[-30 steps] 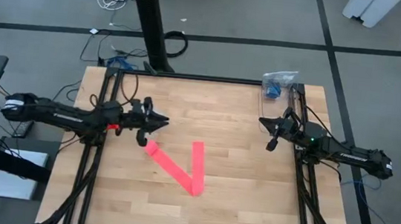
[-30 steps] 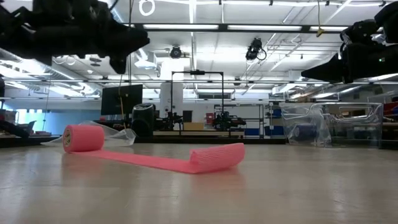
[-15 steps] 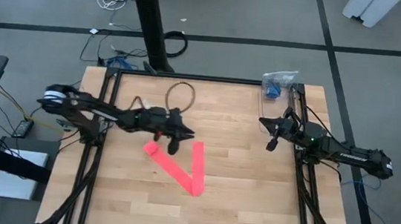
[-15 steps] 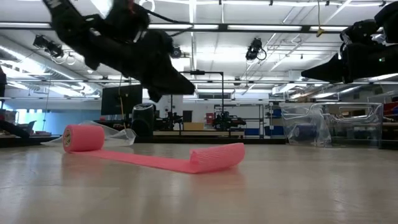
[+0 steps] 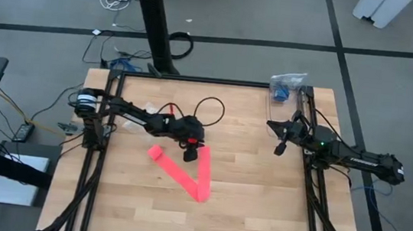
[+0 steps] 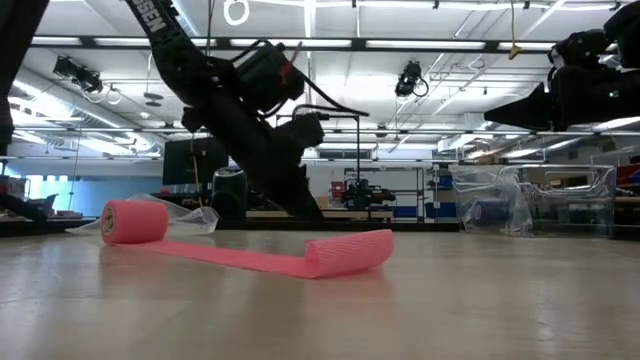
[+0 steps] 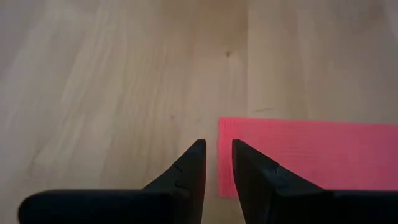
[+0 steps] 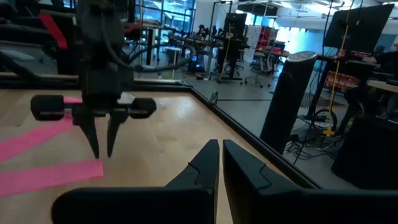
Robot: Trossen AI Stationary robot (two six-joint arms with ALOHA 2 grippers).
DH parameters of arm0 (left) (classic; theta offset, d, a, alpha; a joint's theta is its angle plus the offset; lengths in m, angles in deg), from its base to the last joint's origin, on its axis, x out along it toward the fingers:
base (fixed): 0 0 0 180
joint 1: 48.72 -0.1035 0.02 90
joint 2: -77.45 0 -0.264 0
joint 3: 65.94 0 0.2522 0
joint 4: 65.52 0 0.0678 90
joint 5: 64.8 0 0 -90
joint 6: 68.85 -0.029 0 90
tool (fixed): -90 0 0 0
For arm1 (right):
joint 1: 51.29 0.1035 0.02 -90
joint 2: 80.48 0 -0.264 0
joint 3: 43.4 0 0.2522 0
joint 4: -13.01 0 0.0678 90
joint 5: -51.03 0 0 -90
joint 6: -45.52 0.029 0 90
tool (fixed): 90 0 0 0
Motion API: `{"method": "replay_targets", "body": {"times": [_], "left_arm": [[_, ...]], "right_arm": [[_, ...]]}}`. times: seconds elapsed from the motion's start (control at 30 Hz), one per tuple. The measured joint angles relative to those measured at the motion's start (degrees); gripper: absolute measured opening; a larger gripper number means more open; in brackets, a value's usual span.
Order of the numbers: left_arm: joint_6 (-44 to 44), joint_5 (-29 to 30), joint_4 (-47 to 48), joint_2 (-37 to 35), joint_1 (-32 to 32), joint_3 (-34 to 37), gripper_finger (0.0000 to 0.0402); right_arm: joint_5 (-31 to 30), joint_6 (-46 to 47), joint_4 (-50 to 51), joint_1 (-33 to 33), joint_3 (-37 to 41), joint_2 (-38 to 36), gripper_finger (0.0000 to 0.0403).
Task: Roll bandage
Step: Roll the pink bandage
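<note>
Pink bandage (image 5: 185, 173) lies in a V on the table (image 5: 258, 205); the left gripper (image 5: 188, 155), fingers slightly parted and empty, hovers at its free end to pinch it. The right gripper (image 5: 281, 149) waits pressed together, well apart from the bandage.

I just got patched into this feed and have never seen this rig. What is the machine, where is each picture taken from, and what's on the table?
Two dark robot arms work at a wooden table. One picture looks straight down, one looks level across the tabletop, and one sits on each wrist. A pink bandage lies unrolled in a V, with a small rolled end. The left gripper points down at the strip's flat end, fingers slightly apart, holding nothing. The right gripper waits shut near the table's right edge. A clear plastic bag sits at the far right corner.
</note>
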Motion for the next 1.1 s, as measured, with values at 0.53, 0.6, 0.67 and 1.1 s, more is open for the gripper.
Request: {"method": "replay_targets", "body": {"times": [0.53,0.6,0.67,1.1], "left_arm": [[1.70,0.17,-1.93,3.22,1.47,-0.58,0.0023],[2.86,0.06,-2.25,3.09,2.09,-0.56,0.0009],[3.42,-0.41,-1.93,2.78,2.75,-0.64,0.0008],[12.07,-0.20,-2.72,1.84,11.17,-10.23,0.0002]], "right_arm": [[-0.01,0.02,-0.27,0.00,0.00,0.00,0.0023],[-0.01,0.00,-0.25,0.02,0.00,0.02,0.0023],[0.01,0.00,-0.27,0.01,0.00,0.00,0.0023],[-0.01,0.02,-0.24,0.00,-0.01,0.00,0.0023]]}}
